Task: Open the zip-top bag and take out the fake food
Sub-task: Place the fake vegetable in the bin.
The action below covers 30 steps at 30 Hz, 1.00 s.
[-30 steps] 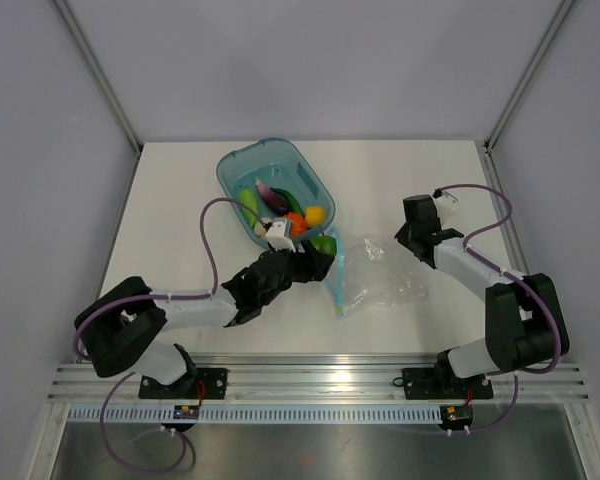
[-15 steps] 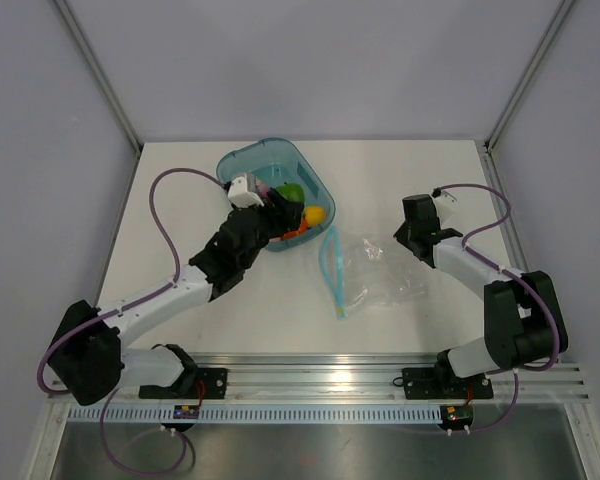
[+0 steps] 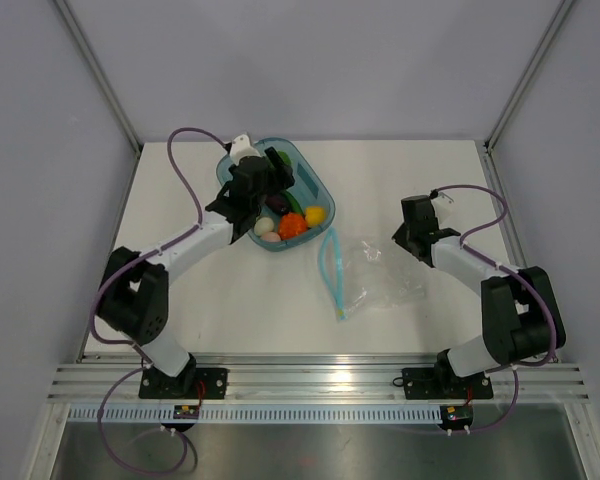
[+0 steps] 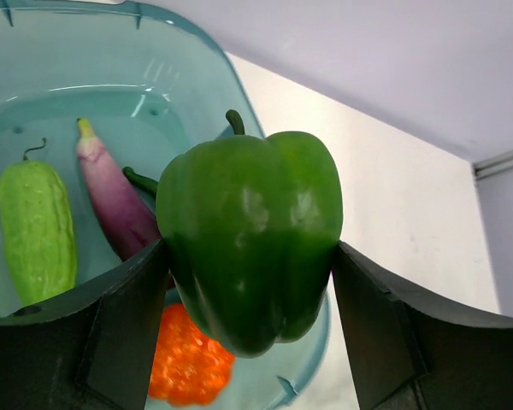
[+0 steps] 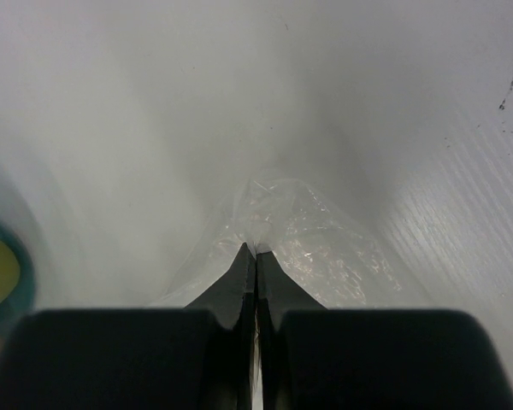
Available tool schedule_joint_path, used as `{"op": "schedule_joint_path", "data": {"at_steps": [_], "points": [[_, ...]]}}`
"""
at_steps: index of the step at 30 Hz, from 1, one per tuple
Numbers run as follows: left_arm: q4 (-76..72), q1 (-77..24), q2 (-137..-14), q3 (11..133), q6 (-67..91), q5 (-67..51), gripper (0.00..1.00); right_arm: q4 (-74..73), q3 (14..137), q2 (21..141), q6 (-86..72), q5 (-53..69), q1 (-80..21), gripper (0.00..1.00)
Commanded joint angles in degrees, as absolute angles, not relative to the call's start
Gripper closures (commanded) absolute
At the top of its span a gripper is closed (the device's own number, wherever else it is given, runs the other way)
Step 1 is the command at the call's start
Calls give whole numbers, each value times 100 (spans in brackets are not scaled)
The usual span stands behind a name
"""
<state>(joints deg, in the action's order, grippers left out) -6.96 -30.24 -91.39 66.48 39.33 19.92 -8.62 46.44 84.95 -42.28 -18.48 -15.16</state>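
Well right of the table's middle lies the zip-top bag, crumpled flat, its teal zip strip turned left and ending just beside the near corner of the teal tub. The right gripper has its fingers pressed together on a tented fold at the bag's far right side. Bare table runs wide along the near side and to the left, with less room between bag and right edge.

The green pepper hangs above the tub, clamped between the fingers of the left gripper. Below it in the tub lie a cucumber, an eggplant, an orange-red piece, a lemon and a whitish piece.

The left arm stretches forward and rightward; the right arm is folded by the table's right edge.
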Motion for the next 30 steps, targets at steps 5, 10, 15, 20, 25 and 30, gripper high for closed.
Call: {"op": "schedule_joint_path", "data": {"at_steps": [5,10,15,20,25,30], "points": [[-835,-2751,-10396,7873,3586,1574,38,-712,4790,8604,-4157,-1846,-1494,100],[-1194,-2646,-10959,8016,3805,1249,36,-730,4887,8666,-4069,-1705,-1485,100],[-1327,-2575,-11390,8068,4095,1029,32,-738,4922,8710,-4122,-1521,-1485,100],[-1459,-2461,-11575,8103,4254,782,22,-686,4913,8710,-4140,-1433,-1485,100],[-1354,-2452,-11540,8121,4087,905,6,-686,4931,8710,-4122,-1398,-1494,100],[-958,-2452,-11479,8271,3911,1116,1,-738,4966,8754,-4060,-1432,-1494,100]]}}
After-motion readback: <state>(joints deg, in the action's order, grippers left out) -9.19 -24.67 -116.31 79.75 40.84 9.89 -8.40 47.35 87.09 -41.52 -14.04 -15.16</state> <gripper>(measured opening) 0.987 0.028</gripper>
